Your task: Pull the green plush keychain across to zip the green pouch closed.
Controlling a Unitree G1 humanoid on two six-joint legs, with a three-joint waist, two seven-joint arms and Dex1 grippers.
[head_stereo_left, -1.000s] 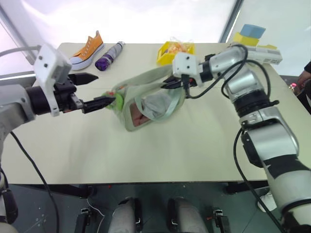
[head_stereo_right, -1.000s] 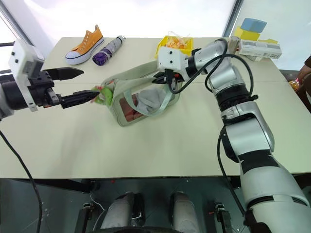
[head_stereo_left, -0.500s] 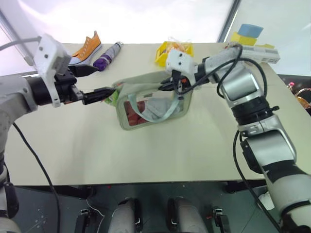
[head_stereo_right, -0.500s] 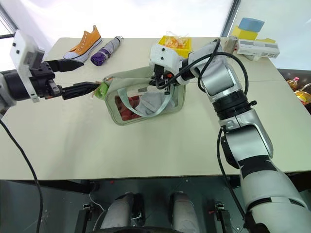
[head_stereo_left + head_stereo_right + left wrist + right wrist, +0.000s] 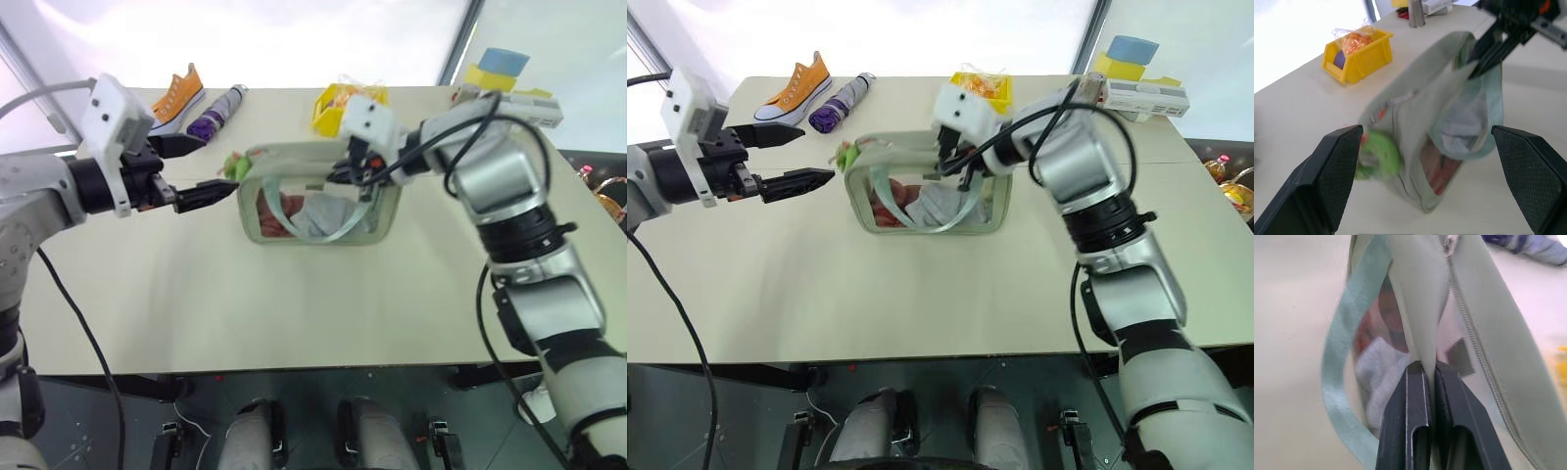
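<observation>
Green pouch [image 5: 931,196] upright mid-frame, top edge pinched by right gripper [image 5: 1426,369], jaws fully shut on fabric. Left gripper [image 5: 789,157] wide open, empty, just left of green plush keychain [image 5: 848,154] at pouch's upper-left corner. Keychain ungrasped; zip pull likely all still ahead.

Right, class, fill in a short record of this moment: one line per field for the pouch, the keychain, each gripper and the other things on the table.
pouch: green pouch upright on the table, red and grey contents visible
keychain: green plush keychain at the pouch's top end nearest the left gripper
left gripper: open, keychain in front of it, not gripped
right gripper: shut on the pouch's top edge
others: orange sneaker, purple umbrella, yellow bin
</observation>
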